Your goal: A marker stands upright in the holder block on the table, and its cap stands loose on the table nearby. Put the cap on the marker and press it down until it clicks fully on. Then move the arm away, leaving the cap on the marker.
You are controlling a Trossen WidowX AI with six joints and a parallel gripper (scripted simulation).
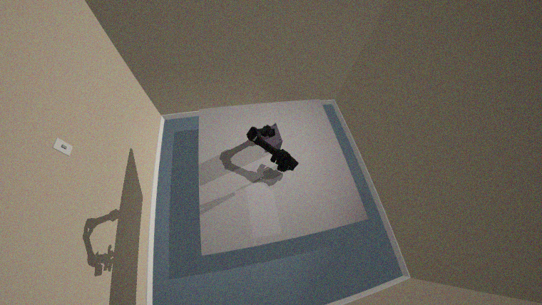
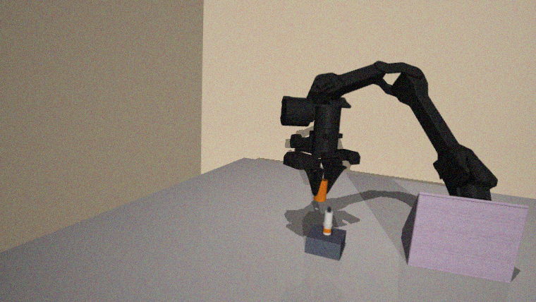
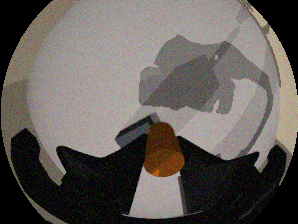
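Note:
The white marker, with a dark tip and an orange band near its base, stands upright in the dark blue-grey holder block. My gripper points down and is shut on the orange cap. The cap is held slightly tilted, its wide end down. In the exterior view it hangs above the marker's tip and a little to the left, with a gap between them. The marker is hidden in the wrist view. The top view shows the arm covering the block and marker.
A pale purple box stands on the table near the arm's base, to the right of the holder block in the exterior view. The arm's shadow falls across the table behind the block.

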